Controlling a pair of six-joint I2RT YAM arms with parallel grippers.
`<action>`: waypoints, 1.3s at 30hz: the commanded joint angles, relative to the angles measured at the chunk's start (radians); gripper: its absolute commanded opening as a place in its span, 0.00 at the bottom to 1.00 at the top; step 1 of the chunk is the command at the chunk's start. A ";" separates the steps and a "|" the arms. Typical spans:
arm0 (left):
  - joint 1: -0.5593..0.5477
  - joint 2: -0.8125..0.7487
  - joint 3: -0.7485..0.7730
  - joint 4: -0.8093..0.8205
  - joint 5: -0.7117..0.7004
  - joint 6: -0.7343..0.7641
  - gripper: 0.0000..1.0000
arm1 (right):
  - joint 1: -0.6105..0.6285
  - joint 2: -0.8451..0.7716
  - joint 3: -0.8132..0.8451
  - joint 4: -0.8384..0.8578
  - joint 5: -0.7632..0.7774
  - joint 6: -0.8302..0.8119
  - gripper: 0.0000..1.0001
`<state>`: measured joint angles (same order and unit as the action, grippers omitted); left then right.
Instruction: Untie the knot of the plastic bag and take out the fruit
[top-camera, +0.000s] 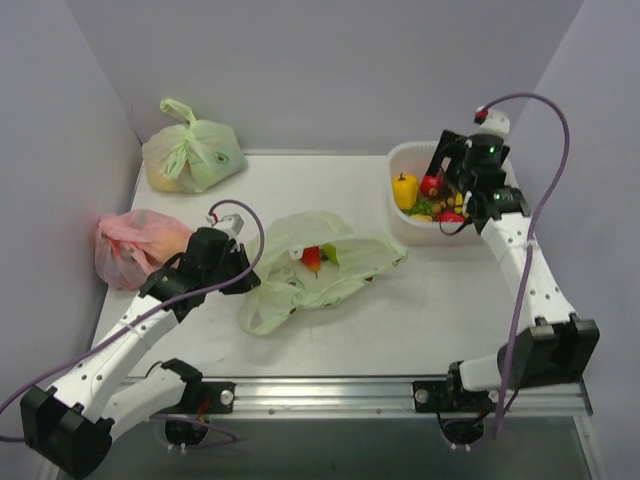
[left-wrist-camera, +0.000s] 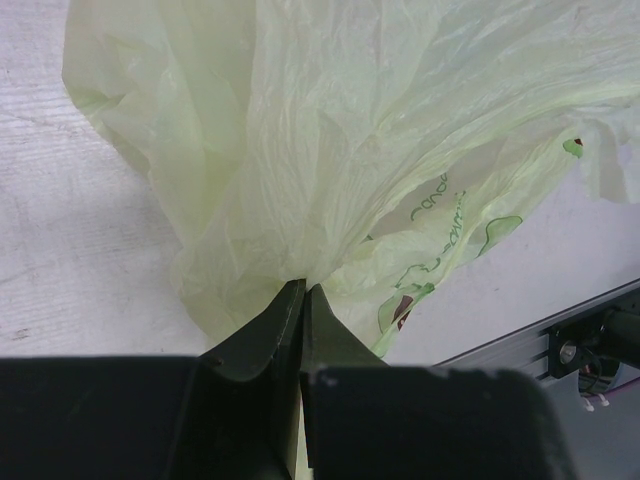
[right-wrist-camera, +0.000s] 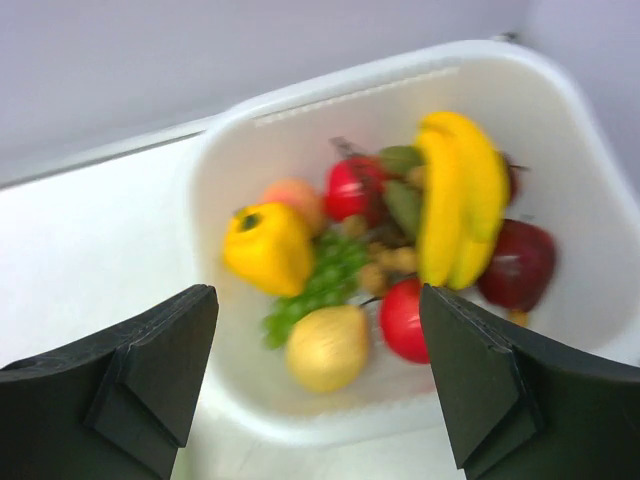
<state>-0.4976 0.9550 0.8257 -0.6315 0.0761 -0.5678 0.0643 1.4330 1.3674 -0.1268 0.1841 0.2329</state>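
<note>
One small red fruit (top-camera: 312, 257) shows inside the plastic bag (top-camera: 320, 268), with a green item touching it that is too small to identify. The bag lies slack near the centre of the worktop (top-camera: 450, 300). Its mouth is spread wide and no tied knot is visible, so untying is judged complete and removal of the fruit is judged well advanced.

Bag long axis: from near-left to far-right across the worktop. The open mouth faces up and toward the far side.

Left hand (top-camera: 248, 282): at the bag's near-left edge, clenched on a gathered fold of the film. The left wrist view shows the fingers (left-wrist-camera: 285, 320) pressed together with the pale-green plastic (left-wrist-camera: 330, 150) pinched between them.

Right hand (right-wrist-camera: 318, 300): released, jaws wide apart, nothing between them. It hangs over the white tub (top-camera: 425, 236) at the far right, well apart from the bag. The tub holds bananas (right-wrist-camera: 460, 200), a yellow bell-like fruit (right-wrist-camera: 268, 247) and other pieces.

Governing relation: the red fruit lies to the left of the right hand and nearer the arm bases. The left hand is nearer but occupied with the film, so the free right hand is the likely one to reach into the mouth.
</note>
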 joint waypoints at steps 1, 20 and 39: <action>-0.012 -0.007 0.024 0.046 -0.004 0.002 0.00 | 0.121 -0.117 -0.053 -0.007 -0.168 -0.041 0.83; -0.108 0.024 -0.008 -0.083 -0.039 -0.052 0.00 | 0.819 -0.089 -0.330 0.148 -0.354 0.057 0.65; -0.217 0.082 0.027 -0.114 -0.098 -0.096 0.00 | 0.847 0.201 -0.270 -0.042 -0.470 0.102 0.52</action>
<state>-0.7071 1.0286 0.8154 -0.7418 -0.0071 -0.6605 0.9123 1.7309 1.0874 -0.1429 -0.3458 0.3534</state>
